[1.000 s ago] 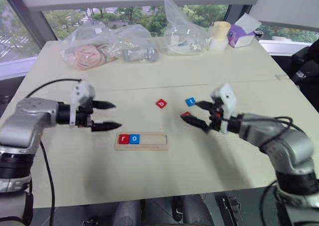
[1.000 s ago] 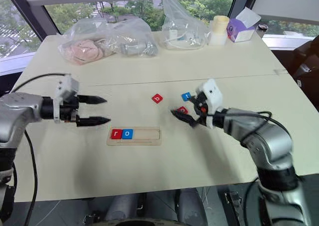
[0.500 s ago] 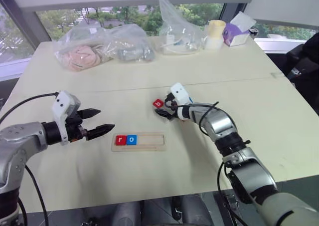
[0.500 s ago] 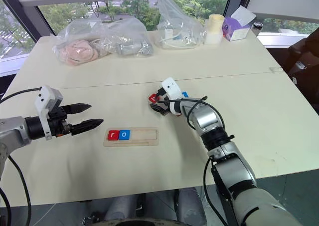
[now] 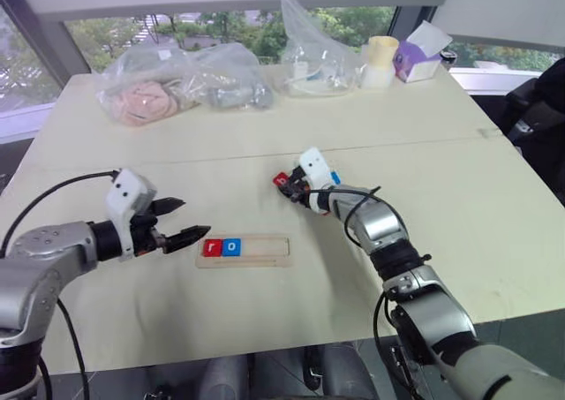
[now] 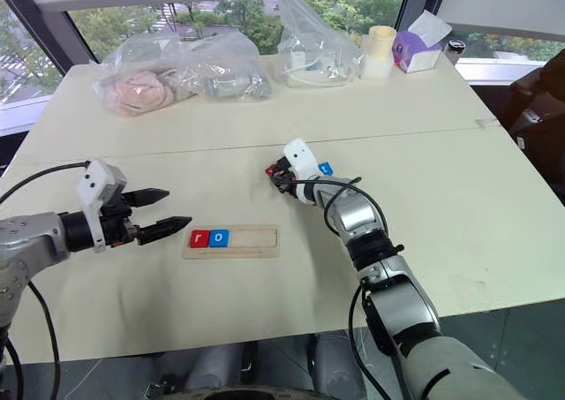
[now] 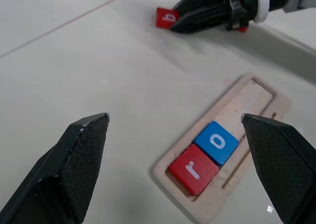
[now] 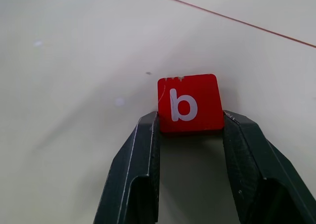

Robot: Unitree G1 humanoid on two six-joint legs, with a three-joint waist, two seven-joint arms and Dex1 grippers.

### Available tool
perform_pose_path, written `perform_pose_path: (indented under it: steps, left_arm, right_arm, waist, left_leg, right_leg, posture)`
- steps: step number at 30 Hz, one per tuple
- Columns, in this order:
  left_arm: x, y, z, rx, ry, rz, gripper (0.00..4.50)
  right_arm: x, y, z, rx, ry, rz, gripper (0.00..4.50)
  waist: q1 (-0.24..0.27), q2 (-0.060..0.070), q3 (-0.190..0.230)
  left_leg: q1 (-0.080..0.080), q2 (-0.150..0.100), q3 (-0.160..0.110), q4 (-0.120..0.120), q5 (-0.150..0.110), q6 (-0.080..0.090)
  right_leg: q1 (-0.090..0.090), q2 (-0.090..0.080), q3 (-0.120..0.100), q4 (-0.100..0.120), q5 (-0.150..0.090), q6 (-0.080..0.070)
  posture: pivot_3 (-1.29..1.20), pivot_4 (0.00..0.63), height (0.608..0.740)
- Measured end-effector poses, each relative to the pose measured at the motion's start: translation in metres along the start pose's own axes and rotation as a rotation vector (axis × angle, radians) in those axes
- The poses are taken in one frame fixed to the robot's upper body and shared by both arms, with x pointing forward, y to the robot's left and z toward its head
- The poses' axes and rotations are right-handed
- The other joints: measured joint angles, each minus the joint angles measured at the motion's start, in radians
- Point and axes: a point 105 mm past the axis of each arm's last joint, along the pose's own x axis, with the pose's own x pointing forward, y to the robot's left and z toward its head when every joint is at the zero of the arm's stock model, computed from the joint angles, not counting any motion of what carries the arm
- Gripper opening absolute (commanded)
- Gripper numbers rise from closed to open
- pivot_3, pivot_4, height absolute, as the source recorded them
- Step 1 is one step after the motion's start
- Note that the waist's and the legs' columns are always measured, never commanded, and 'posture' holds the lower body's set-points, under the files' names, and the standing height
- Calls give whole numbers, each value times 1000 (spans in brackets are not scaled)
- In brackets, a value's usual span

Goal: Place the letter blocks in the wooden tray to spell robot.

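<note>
left wrist view, two tiles in tray (image 7: 256, 93), one gripped

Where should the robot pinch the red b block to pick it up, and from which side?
By its two opposite side edges, coming in low along the table from the edge below the letter. The red b block lies flat and thin with straight sides, so fingers fit either side. The right gripper is shut on it just that way.
</note>
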Motion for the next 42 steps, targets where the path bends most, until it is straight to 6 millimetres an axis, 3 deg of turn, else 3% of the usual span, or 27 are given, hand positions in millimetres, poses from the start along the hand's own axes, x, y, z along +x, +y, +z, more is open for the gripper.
perform_pose_path:
  steps: [4,6,9,15,20,24,25,29,30,34,37,39,42]
  left_arm:
    - [12,-14,1,28,-16,-53,4500]
    - [22,-19,12,34,-67,-76,4500]
    - [31,-24,19,49,-86,-112,4500]
    - [42,-31,12,43,-61,-175,4500]
    - [45,-24,21,67,-80,-168,4500]
    - [48,-23,14,57,-62,-175,4500]
    - [49,-24,13,58,-57,-178,4500]
    - [48,-25,8,51,-44,-175,4500]
    - [48,-25,6,45,-39,-175,4500]
    - [43,-25,2,50,-10,-187,4500]
    - [30,-25,0,75,43,-241,4500]
    - [22,-24,-1,94,84,-272,4500]
    - [15,-22,1,111,114,-316,4500]
  right_arm:
    - [-74,-32,19,75,-23,-205,1156]
    - [-108,-25,20,144,-16,-287,1156]
    - [-136,2,-15,287,112,-338,1156]
    - [-145,37,-54,442,241,-382,1156]
    - [-142,39,-56,448,257,-403,1156]
    - [-140,42,-55,427,265,-395,1156]
    - [-139,42,-55,426,266,-394,2204]
    - [-136,48,-54,427,266,-366,4255]
    - [-136,49,-53,424,262,-355,4451]
    - [-141,44,-53,401,259,-314,4451]
    - [-166,19,-42,283,235,-188,4451]
    - [-185,10,-35,168,244,-54,4451]
    - [-199,16,-22,52,167,275,4451]
  waist:
    - [17,0,0]
    - [19,-1,0]
    - [11,0,-1]
    - [-6,2,-1]
    - [-10,2,-1]
    - [-11,2,-1]
    - [-11,2,-1]
    - [-11,2,-1]
    - [-10,2,-1]
    - [-8,2,0]
    - [-8,5,3]
    - [-7,7,4]
    - [-8,5,4]
  left_leg:
    - [-1,1,2,-1,0,0]
    - [-1,2,1,-1,0,0]
    - [1,5,2,-1,0,0]
    - [1,10,2,0,0,0]
    - [1,10,1,0,0,0]
    - [1,10,2,-1,0,0]
    - [0,10,2,-1,0,0]
    - [1,10,1,-1,0,0]
    - [1,10,1,-1,0,0]
    - [0,11,1,-1,-1,-1]
    - [-1,8,3,-1,-1,-1]
    - [-2,7,3,-4,-1,-1]
    - [-2,7,5,-6,-1,1]
  right_leg:
    - [-1,-1,1,-1,0,0]
    - [-1,1,0,-1,0,0]
    - [-2,5,0,-1,-1,-6]
    - [-3,10,0,-1,-1,-8]
    - [-4,9,1,-2,-1,-9]
    - [-4,9,2,-3,-1,-8]
    - [-4,9,2,-3,-1,-8]
    - [-4,9,2,-3,-1,-8]
    - [-4,9,2,-3,-1,-8]
    - [-4,7,2,-3,-1,-8]
    - [-4,2,2,-6,-1,-7]
    - [-3,2,1,-11,-2,-6]
    - [-1,6,-1,-16,-2,-5]
  posture:
    - [0,150,740]
    - [0,150,740]
    - [0,150,740]
    - [0,150,740]
    - [0,150,740]
    - [0,150,740]
    - [0,150,740]
    - [0,150,740]
    - [0,150,740]
    - [0,150,740]
    - [0,150,740]
    - [0,150,740]
    - [0,150,740]
